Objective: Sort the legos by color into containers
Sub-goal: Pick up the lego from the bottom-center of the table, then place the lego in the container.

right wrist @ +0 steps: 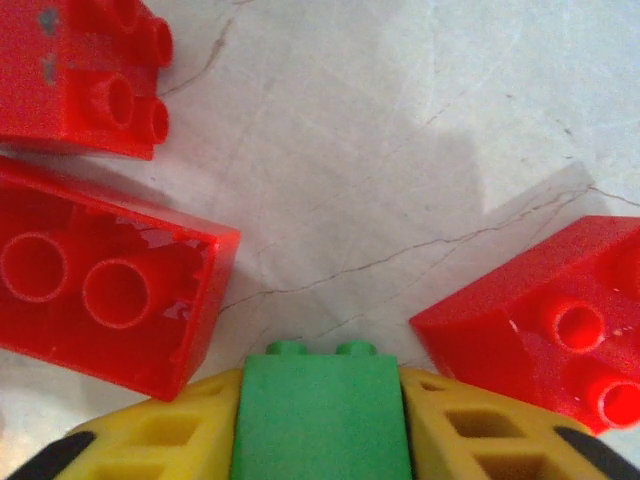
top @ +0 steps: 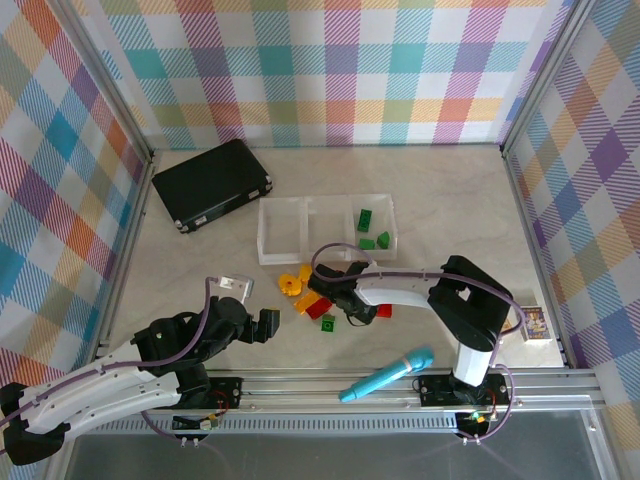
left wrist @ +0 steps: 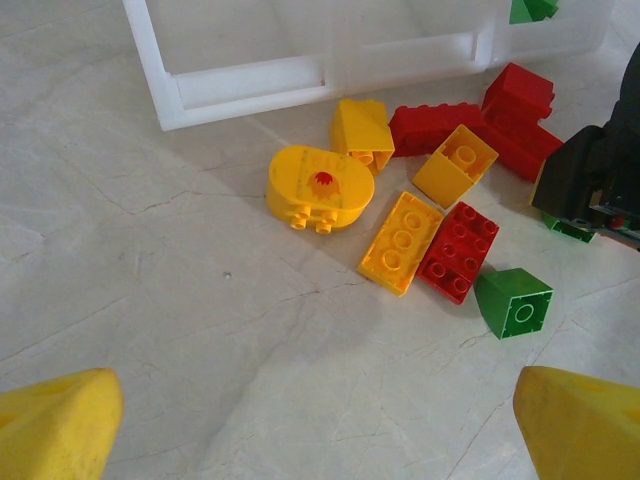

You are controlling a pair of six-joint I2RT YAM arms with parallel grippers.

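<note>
Between the right gripper's (right wrist: 320, 435) fingers: one green lego (right wrist: 320, 395), clamped, studs pointing forward. Red legos (right wrist: 100, 300) lie just beside it on either flank. Left gripper (left wrist: 320, 425): jaws spread wide, nothing held; loose legos (left wrist: 420, 240) ahead of it, containers (left wrist: 250, 85) beyond them.

White arms (top: 95, 385), black joints (top: 465, 310), purple cables (top: 206, 305) (yellow fingertips (left wrist: 580, 420))
</note>
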